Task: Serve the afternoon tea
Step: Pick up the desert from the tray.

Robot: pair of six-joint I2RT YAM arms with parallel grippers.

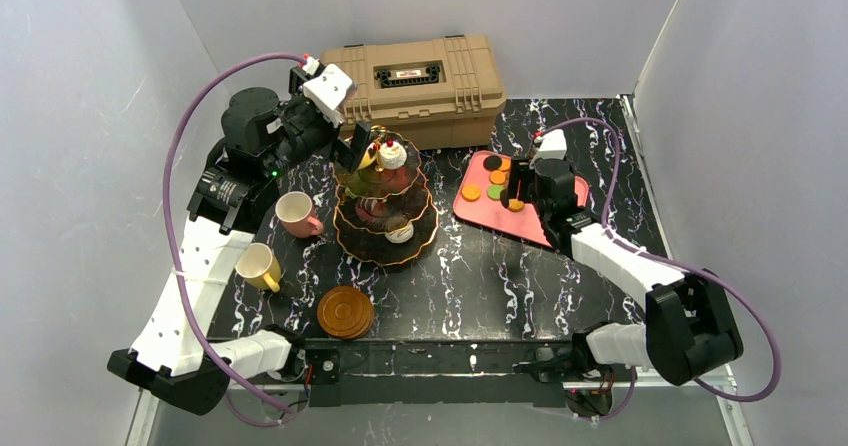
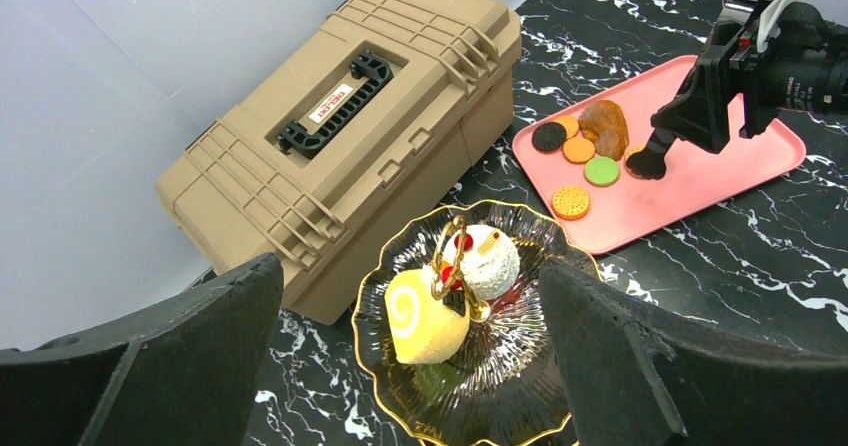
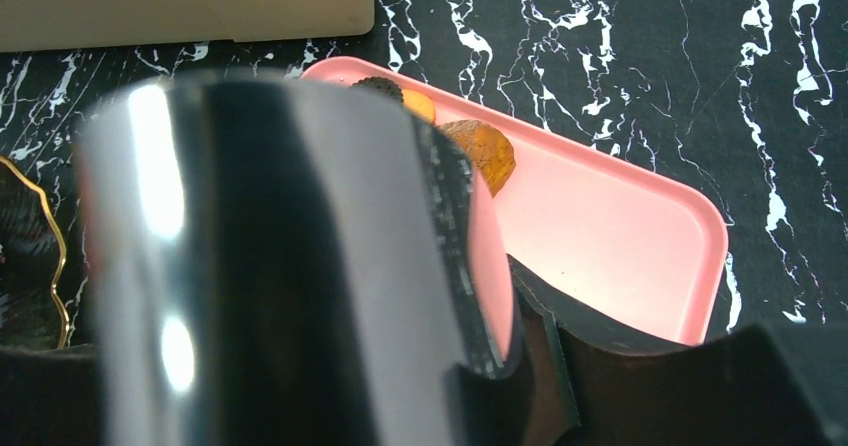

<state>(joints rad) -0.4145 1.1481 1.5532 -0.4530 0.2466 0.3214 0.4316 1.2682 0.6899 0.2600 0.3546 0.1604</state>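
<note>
The three-tier black stand (image 1: 385, 216) with gold rims stands mid-table, pastries on every tier. My left gripper (image 1: 358, 149) hangs open over its top tier (image 2: 520, 366), fingers (image 2: 200, 346) wide on either side of a yellow swirl roll (image 2: 425, 316) and a white ball cake (image 2: 490, 261). My right gripper (image 1: 515, 198) is low over the pink tray (image 1: 530, 221), jaws apart around a shiny dark tool, its tip by an orange cookie (image 2: 634, 153). On the tray lie black (image 2: 548, 136), orange (image 2: 578, 149) and green (image 2: 601, 171) cookies and a brown pastry (image 2: 605, 126).
A tan toolbox (image 1: 420, 81) sits at the back, just behind the stand. A pink cup (image 1: 295, 213) and a yellow cup (image 1: 258, 266) stand left of the stand. Stacked brown saucers (image 1: 345, 311) sit near the front edge. White walls enclose the table.
</note>
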